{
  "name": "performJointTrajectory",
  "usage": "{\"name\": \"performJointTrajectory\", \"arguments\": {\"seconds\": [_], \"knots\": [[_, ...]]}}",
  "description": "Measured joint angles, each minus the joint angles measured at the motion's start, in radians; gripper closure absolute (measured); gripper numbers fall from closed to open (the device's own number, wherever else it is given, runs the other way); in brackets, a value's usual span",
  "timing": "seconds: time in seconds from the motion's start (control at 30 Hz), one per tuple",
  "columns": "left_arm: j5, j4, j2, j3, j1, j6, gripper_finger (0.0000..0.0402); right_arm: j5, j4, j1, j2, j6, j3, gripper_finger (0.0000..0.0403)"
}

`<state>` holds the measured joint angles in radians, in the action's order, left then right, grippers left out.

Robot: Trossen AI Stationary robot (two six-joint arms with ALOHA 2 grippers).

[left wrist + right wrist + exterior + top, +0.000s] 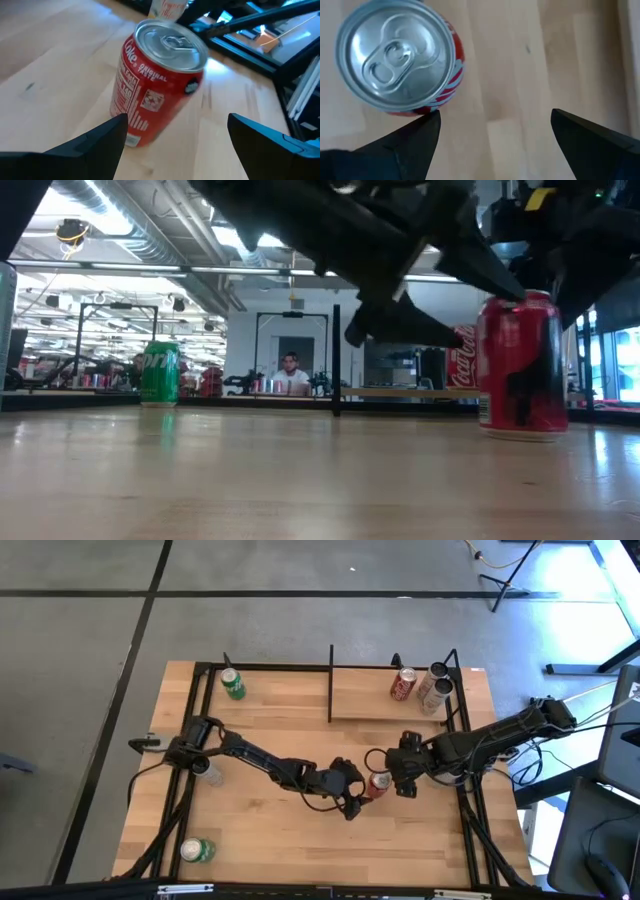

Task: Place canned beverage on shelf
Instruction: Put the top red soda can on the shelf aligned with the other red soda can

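Note:
A red cola can (378, 783) stands upright on its base on the tabletop, right of centre, also seen in the low view (520, 365). My left gripper (355, 802) is at the can's left and near side, open; in its wrist view the can (155, 85) stands just ahead of the spread fingers. My right gripper (395, 783) hangs open at the can's right, pointing steeply down; its wrist view shows the can's top (400, 55) beside one finger, outside the gap. The shelf (365, 700) is at the table's far right. My left gripper has one fingertip (117, 125) near the can's upper side wall; I cannot tell whether they touch. My right gripper has one fingertip (427, 122) close beside the can's top; I cannot tell whether it touches.
On the shelf's right end stand a red can (403, 686) and two pale cans (433, 690). A green can (232, 684) stands far left, another (197, 850) near left, and a silver one (207, 770) by the left arm's base. Black frame bars (331, 685) edge the shelf.

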<state>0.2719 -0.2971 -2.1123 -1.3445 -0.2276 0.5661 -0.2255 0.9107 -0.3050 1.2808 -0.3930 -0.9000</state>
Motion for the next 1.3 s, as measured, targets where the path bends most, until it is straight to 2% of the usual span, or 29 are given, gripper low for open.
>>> {"name": "performJointTrajectory", "arguments": {"seconds": [0.33, 0.73, 0.83, 0.9, 0.97, 1.1, 1.3], "knots": [[0.102, 0.007, -0.039, 0.001, 0.030, 0.026, 0.0070, 0.078, -0.108, -0.002, 0.027, -0.026, 0.001, 0.0036], [0.115, 0.275, 0.041, 0.000, 0.055, 0.034, 0.0070, 0.208, -0.097, -0.002, 0.026, -0.048, 0.001, 0.0036], [0.113, 0.323, 0.067, 0.000, 0.050, 0.045, 0.0070, 0.226, -0.041, -0.002, 0.024, -0.047, -0.011, 0.0036], [0.100, 0.307, 0.082, 0.001, 0.038, 0.053, 0.0070, 0.189, 0.015, -0.002, 0.024, -0.041, -0.031, 0.0036], [0.077, 0.235, 0.084, 0.000, 0.018, 0.049, 0.0070, 0.113, 0.040, -0.002, 0.022, -0.027, -0.039, 0.0036], [0.093, 0.149, 0.062, -0.002, -0.008, 0.029, 0.0070, -0.045, 0.039, 0.004, 0.029, -0.003, -0.039, 0.0036], [0.102, 0.102, -0.004, 0.000, 0.003, 0.027, 0.0070, -0.111, -0.016, 0.085, 0.076, 0.051, -0.039, 0.0036]]}}
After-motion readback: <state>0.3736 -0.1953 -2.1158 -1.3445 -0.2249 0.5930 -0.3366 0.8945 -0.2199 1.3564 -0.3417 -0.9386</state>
